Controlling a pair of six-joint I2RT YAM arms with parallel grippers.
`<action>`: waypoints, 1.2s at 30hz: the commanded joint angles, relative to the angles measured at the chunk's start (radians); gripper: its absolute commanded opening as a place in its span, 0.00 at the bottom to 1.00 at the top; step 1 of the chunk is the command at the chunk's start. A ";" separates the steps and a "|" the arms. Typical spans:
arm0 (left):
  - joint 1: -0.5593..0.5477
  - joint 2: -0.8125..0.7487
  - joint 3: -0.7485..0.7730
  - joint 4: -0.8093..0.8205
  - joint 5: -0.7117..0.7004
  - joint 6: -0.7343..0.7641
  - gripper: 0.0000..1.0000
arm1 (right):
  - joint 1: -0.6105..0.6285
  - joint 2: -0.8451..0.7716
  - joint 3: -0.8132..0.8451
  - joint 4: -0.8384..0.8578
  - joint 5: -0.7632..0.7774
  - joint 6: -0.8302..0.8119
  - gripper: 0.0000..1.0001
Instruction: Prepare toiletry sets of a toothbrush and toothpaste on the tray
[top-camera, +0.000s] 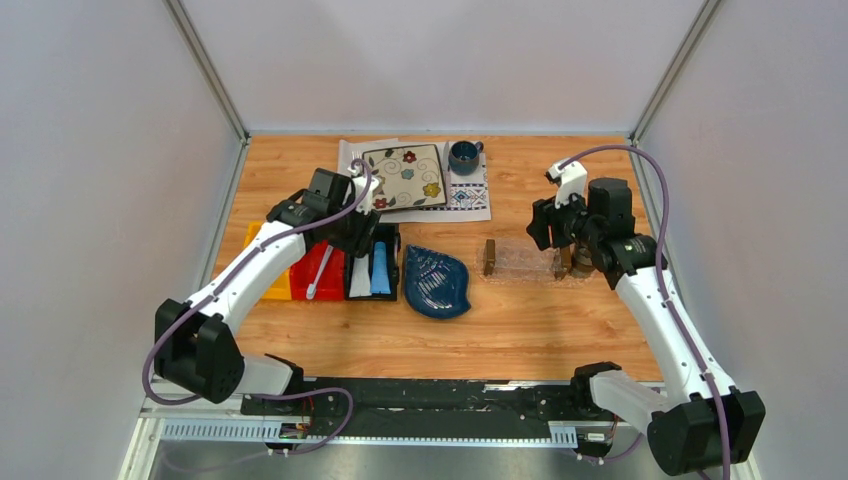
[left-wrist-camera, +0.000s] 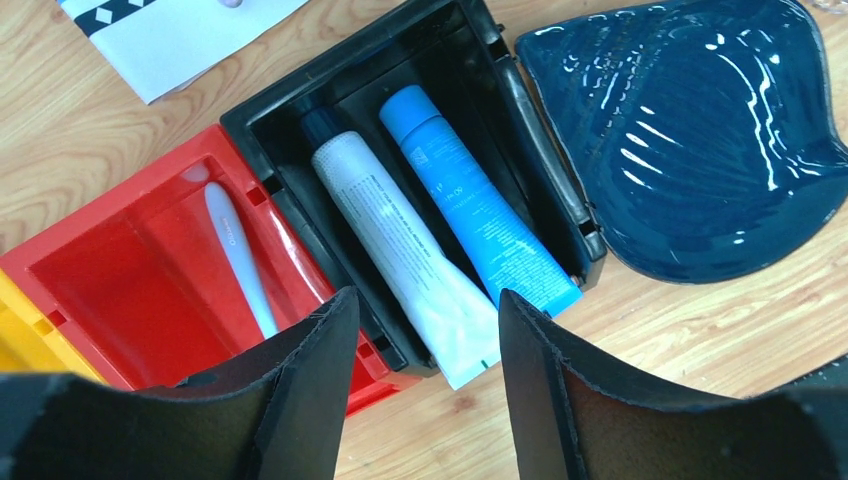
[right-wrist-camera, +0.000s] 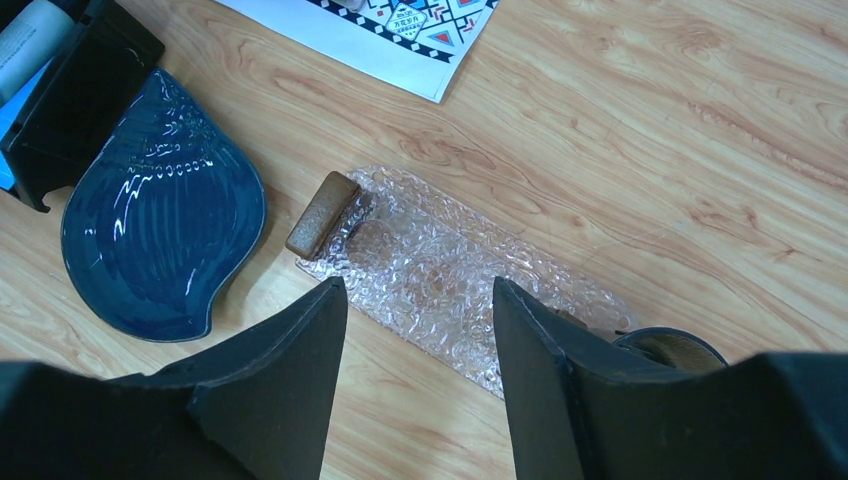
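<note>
The toothbrush (top-camera: 320, 271) lies in the red bin (top-camera: 302, 276), both toothpaste tubes (top-camera: 380, 272) in the black bin (top-camera: 394, 262), left of the tray (top-camera: 522, 260).

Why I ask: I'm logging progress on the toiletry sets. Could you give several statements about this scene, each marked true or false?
1. Nothing lies on the tray yet. True.
2. The white tube and the blue tube lie side by side in the black bin. True.
3. The toothbrush lies in the blue dish. False: it lies in the red bin.
4. The left gripper is clamped on the blue tube. False: its jaws are open, holding nothing.
5. The right gripper is open above the tray. True.
</note>
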 joint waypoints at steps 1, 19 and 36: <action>-0.015 0.022 0.021 0.040 -0.041 -0.022 0.62 | 0.003 -0.002 0.000 0.053 0.021 -0.022 0.59; -0.050 0.132 0.048 0.075 -0.056 -0.025 0.59 | 0.003 0.001 -0.003 0.053 0.032 -0.029 0.59; -0.061 0.259 0.099 0.072 -0.032 -0.027 0.58 | 0.003 0.003 -0.003 0.055 0.041 -0.037 0.59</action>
